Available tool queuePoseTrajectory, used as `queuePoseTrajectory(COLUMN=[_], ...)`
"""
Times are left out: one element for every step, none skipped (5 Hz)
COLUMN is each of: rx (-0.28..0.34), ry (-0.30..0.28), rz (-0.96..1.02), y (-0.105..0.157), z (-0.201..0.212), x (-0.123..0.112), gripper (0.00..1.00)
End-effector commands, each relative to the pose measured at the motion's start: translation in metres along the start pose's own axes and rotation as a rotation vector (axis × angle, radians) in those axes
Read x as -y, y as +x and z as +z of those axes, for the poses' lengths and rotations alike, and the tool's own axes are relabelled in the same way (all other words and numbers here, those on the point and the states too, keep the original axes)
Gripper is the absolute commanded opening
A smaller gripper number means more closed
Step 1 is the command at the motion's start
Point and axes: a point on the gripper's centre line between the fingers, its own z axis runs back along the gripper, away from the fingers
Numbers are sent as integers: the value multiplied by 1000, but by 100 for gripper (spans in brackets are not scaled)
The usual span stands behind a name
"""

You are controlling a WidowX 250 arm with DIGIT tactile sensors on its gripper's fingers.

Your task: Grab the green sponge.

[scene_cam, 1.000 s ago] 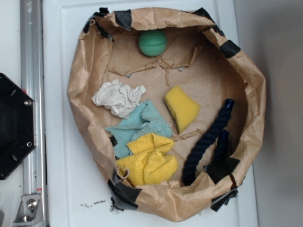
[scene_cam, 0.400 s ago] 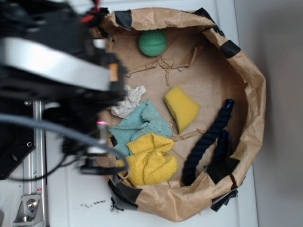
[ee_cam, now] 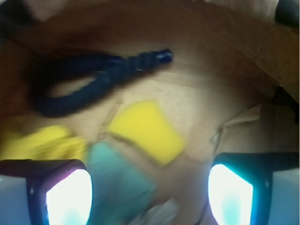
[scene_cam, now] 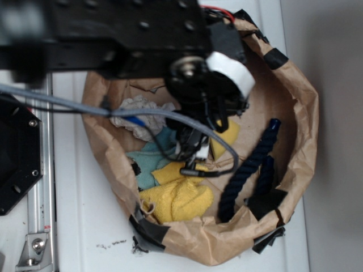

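No writing is readable anywhere. The gripper (ee_cam: pixel 149 187) hangs over the paper bag (scene_cam: pixel 295 113), fingers apart and empty, the yellow sponge (ee_cam: pixel 146 131) in the middle of the wrist view.

Crumpled matt paper bag (scene_cam: pixel 300 113); fuzzy yellow cloth (scene_cam: pixel 178 198); braided rope (scene_cam: pixel 249 164).

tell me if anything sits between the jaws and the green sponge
Cannot tell: the arm hides the green sponge overhead. The wrist view shows the yellow sponge, teal cloth and blue rope below the open jaws.
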Motion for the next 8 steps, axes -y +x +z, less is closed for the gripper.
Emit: queuePoseTrajectory(rx=[-55,-90,-43,115,182,187,116,92], ry=[49,56,152,139,105,93,42,30], rz=[-194,-115,105,362,470,537,589,658], y=[15,14,15,11,8,5,6,7], z=[-44,-56,-33,16,66,99,100,91], x=[18,13,-2,-12,-6,8,21,29], gripper=[100,0,0,0,0,0,0,0])
